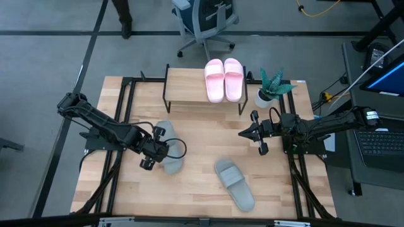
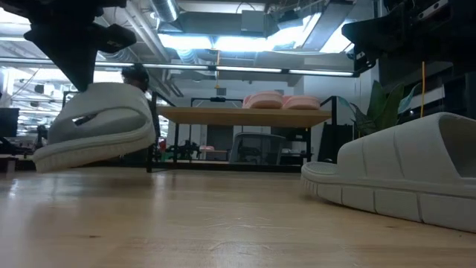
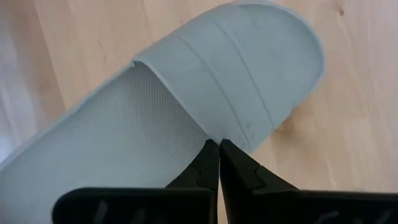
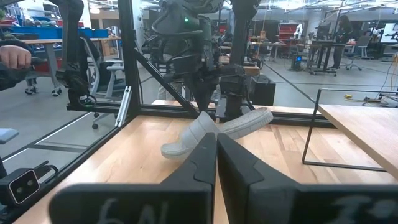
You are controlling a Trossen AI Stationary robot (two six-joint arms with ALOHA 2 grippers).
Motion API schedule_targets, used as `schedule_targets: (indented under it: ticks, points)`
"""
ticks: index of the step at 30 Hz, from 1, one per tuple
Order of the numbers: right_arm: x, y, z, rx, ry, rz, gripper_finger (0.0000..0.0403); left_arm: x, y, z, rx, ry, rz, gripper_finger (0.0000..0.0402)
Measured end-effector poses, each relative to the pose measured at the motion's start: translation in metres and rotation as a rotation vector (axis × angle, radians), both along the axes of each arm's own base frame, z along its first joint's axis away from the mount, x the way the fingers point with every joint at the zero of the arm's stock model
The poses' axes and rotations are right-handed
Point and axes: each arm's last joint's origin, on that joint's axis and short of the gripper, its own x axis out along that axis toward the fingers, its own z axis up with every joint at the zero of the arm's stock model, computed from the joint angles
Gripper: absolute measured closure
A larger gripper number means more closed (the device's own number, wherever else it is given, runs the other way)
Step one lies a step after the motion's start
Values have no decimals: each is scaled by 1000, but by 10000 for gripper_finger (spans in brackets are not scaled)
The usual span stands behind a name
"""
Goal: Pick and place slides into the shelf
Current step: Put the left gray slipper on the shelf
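In the high view the left gripper [image 1: 151, 153] sits at lower left of centre, fingers closed on the edge of a grey-green slide [image 1: 169, 151]; the second grey-green slide [image 1: 234, 184] lies free at lower centre, and the two pink slides [image 1: 223, 79] already rest on the shelf [image 1: 189, 88] at upper centre. The right gripper [image 1: 252, 133] waits right of centre, fingers together and holding nothing. In the low view the held slide [image 2: 97, 126] hangs tilted at left, clear of the table [image 2: 223, 223], while the free one [image 2: 405, 175] lies flat at right. Its thick foam looks light and springy, likely to flex under a pinch. The left wrist view shows the fingers [image 3: 205, 165] pinched tight where the wide strap meets the sole rim, a sensible hold, since the thin edge gives firm purchase. The right wrist view shows its own fingers [image 4: 199, 162] shut, the lifted slide [image 4: 211, 130] at centre beyond.
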Motion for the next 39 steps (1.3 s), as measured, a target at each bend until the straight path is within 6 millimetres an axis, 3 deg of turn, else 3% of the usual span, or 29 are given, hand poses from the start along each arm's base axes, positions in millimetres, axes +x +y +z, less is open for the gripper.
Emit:
schedule_targets:
  ticks: [4,11,16,26,39]
  points:
    - [0,0,0,0,0,1,386,2,0,0,-32,-11,28,386]
    - [0,0,0,1,0,0,386,3,3,0,-57,-4,45,308]
    - [0,0,0,1,0,1,386,2,3,0,-43,2,8,274]
    - [0,0,0,-1,1,1,386,2,-13,4,-84,-69,-33,264]
    - [0,0,-3,-3,29,3,386,9,-20,13,-185,-183,115,264]
